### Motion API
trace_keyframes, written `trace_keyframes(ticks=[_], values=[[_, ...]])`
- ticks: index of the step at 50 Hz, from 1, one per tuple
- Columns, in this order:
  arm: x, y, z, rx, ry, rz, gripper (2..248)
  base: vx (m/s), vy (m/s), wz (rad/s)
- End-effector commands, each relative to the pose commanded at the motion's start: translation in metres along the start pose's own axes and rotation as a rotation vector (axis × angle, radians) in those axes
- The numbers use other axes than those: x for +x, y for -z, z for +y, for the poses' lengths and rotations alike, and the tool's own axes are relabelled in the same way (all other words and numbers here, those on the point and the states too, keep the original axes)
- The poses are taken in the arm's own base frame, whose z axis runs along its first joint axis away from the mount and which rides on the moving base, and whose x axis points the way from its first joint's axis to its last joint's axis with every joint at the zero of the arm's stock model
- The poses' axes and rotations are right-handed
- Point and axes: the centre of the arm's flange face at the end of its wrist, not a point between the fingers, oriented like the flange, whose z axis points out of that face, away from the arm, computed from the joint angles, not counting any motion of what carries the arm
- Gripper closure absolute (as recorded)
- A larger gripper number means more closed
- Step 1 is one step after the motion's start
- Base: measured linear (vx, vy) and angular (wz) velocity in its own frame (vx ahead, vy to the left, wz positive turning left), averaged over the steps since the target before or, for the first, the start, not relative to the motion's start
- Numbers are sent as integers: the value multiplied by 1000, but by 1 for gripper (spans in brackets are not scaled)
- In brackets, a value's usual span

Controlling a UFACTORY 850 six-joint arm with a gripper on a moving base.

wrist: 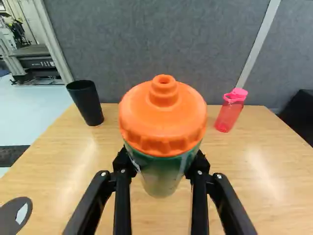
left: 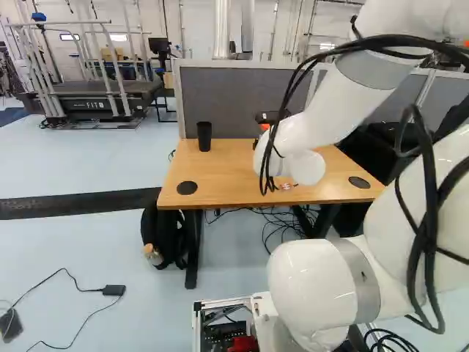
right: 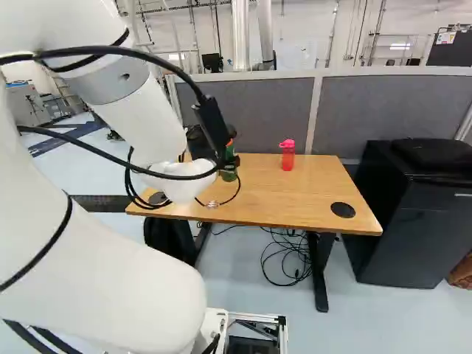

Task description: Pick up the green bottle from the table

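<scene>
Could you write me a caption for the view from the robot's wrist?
Green bottle with an orange lid, gripped between black fingers, a black cup and red bottle beyond on the table.

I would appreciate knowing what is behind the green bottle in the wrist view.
The wooden table and, beyond it, a grey partition. A black cup and a red bottle stand off to either side of the green bottle; whatever it directly covers cannot be seen.
</scene>
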Motion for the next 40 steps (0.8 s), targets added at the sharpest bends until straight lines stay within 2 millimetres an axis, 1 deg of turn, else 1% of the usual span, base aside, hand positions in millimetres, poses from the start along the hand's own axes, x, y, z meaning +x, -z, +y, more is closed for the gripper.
trace_keyframes(ticks=[20, 40], values=[[-31, 22, -10, 34, 12, -8, 139, 0, 0, 0], [-46, 34, -14, 51, 18, -12, 139, 0, 0, 0]])
